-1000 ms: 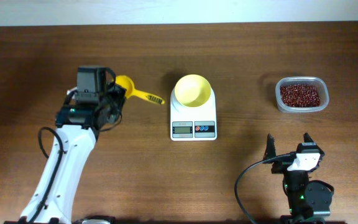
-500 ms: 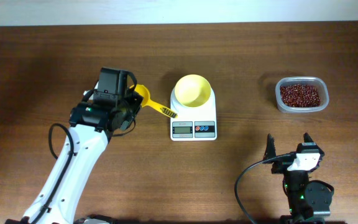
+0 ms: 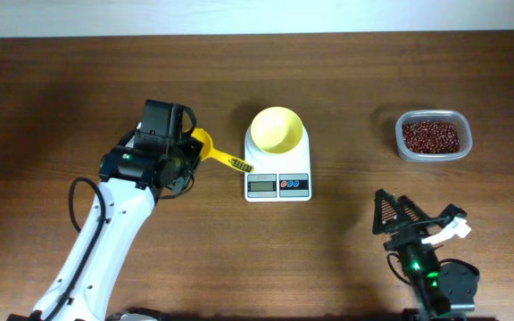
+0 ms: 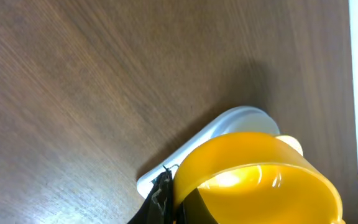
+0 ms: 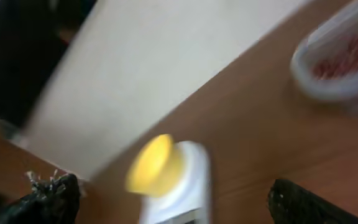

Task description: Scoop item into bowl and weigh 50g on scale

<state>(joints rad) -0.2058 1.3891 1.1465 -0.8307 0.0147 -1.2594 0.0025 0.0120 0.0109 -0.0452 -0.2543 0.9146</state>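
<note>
My left gripper [image 3: 194,145] is shut on the small yellow scoop [image 3: 214,152], just left of the scale, with the handle end almost at the scale's edge. In the left wrist view the scoop [image 4: 257,177] fills the lower right between the dark fingers [image 4: 182,208], with the white scale [image 4: 229,127] behind it. The pale-yellow bowl [image 3: 277,129] sits empty on the white scale [image 3: 277,181]. The red-brown beans [image 3: 431,135] lie in the clear tub at the far right. My right gripper [image 3: 415,218] is open and empty near the front right. Its blurred view shows the bowl [image 5: 151,163], the scale [image 5: 191,180] and the beans [image 5: 347,50].
The clear plastic tub [image 3: 403,147] holding the beans stands right of the scale, and shows blurred in the right wrist view [image 5: 319,84]. A pale wall [image 5: 166,62] lies beyond the table's far edge. Bare brown wood lies between scale and tub.
My left arm carried the scoop rightward to the scale's left edge, then nearly stopped. My right arm has just started moving, its gripper swinging up and towards the scale.
</note>
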